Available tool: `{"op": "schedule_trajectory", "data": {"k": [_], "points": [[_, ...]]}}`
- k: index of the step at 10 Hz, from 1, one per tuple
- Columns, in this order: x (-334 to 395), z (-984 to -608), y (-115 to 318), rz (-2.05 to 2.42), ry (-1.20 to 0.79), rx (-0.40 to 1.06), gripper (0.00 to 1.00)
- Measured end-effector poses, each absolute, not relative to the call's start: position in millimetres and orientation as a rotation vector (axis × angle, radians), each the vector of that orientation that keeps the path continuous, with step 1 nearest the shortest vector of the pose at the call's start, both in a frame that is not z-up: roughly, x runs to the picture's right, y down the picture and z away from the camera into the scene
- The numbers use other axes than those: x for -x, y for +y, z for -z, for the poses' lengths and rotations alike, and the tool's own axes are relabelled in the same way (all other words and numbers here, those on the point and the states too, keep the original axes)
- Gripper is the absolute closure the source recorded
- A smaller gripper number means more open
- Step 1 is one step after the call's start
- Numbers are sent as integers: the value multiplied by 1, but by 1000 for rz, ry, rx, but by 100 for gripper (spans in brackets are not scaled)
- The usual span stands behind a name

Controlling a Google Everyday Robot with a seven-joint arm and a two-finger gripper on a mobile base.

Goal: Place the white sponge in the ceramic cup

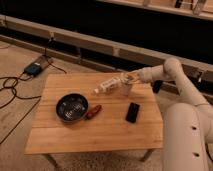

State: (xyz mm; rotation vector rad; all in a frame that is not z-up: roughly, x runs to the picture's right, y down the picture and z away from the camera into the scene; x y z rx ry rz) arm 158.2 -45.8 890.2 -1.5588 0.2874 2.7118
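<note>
A wooden table (100,130) stands on a speckled floor. The gripper (131,77) hovers right over the ceramic cup (126,88) — jaw opening unclear, white sponge not visible. Beside the cup lies a white bottle (106,85); nearer — dark bowl (72,107), black slab (132,112).

A: Colours, quick?
B: Surface (100,135) light wood w/ plank grain. Bowl (72,107) dark, nearly black. Slab (132,112) black. Small thing beside bowl (93,111) reddish-brown.
A: Cup, bottle?
B: Ceramic cup (126,89) pale off-white. Bottle (107,85) white. End effector (131,77) over the cup, whitish w/ tan bits; arm (175,75) white.
A: Floor?
B: Floor (20,107) beige, speckled; blue box (33,69), black cables (10,87).
</note>
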Motion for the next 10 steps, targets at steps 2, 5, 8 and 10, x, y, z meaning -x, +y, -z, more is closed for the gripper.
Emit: {"op": "schedule_trajectory", "data": {"k": [2, 5, 8, 10], "points": [[-159, -892, -46, -2724, 280, 1566, 38], [-161, -894, -46, -2743, 263, 1575, 20], [-165, -895, -48, -2774, 230, 1587, 20], [-165, -893, -51, -2779, 202, 1598, 20]]}}
